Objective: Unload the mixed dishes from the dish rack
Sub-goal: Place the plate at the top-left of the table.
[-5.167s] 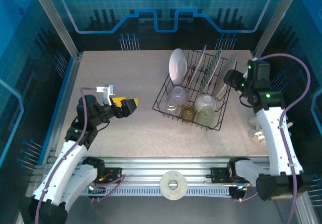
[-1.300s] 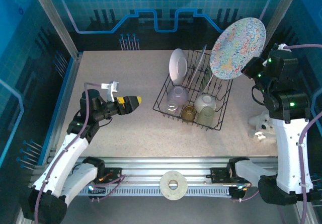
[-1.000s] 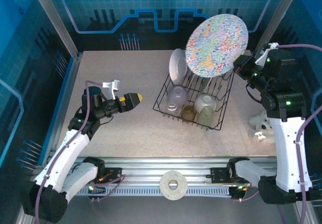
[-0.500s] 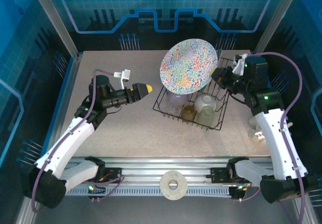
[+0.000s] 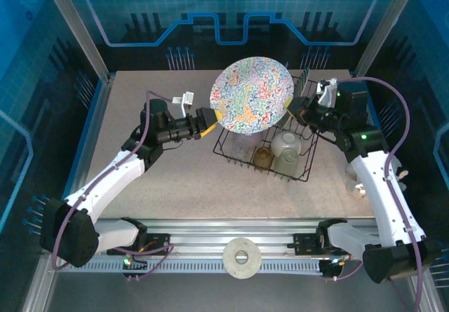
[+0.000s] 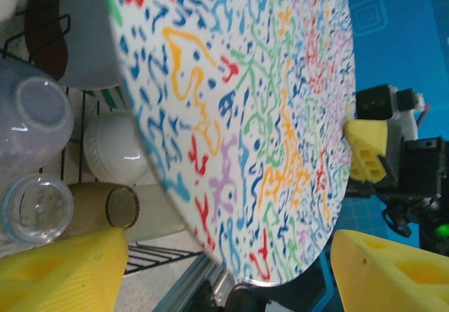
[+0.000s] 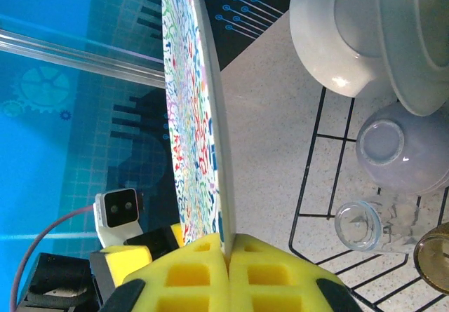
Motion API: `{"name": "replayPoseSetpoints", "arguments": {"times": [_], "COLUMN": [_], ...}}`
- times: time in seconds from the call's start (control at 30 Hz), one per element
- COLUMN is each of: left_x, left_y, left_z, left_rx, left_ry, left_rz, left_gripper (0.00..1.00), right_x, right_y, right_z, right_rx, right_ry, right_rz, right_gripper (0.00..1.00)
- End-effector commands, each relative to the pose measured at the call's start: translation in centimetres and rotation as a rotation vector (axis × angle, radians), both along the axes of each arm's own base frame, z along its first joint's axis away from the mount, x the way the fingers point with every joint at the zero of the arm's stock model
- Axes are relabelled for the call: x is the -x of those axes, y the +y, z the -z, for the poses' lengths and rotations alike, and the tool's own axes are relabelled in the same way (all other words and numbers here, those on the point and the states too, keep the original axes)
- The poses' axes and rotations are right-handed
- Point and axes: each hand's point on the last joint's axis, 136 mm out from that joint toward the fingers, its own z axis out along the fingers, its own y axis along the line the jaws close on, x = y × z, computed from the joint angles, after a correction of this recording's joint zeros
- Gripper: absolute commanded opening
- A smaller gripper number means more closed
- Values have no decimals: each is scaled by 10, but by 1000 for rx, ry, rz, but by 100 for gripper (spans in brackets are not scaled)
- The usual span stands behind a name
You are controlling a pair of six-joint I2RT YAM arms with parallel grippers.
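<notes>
Left arm (image 5: 105,184) and right arm (image 5: 382,186): white shells, black joints, purple cables. Left hand (image 5: 207,121) and right hand (image 5: 295,109) bear yellow foam pads (image 7: 203,273) with square recesses.

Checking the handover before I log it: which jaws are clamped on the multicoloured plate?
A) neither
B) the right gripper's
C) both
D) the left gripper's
B: the right gripper pinches the rim of the multicoloured plate, while the left gripper has its jaws open either side of the opposite edge.

From 6 o'clock the overhead camera looks down on the speckled beige table (image 5: 175,179); close-up wrist cameras, facing 3 and 9 o'clock, share the round squiggle-patterned plate (image 5: 252,95).
</notes>
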Motion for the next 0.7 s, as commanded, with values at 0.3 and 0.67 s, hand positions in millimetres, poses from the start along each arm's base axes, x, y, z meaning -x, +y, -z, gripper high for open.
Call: {"name": "replayPoseSetpoints", "arguments": {"times": [0.3, 0.67], "left_x": [-26, -35], "left_y": [-1, -8], "left_z": [-12, -13], "left_rx": [97, 158], "left_ry": [-6, 7], "left_rz": [-115, -130], "left_gripper": [63, 41], "right_x": [3, 2], "right_y": [11, 15], "right_z": [-20, -17], "right_rx": [-78, -84], "right_ry": [-65, -58], "right_rz": [-47, -56], "right_gripper": [0, 0]}}
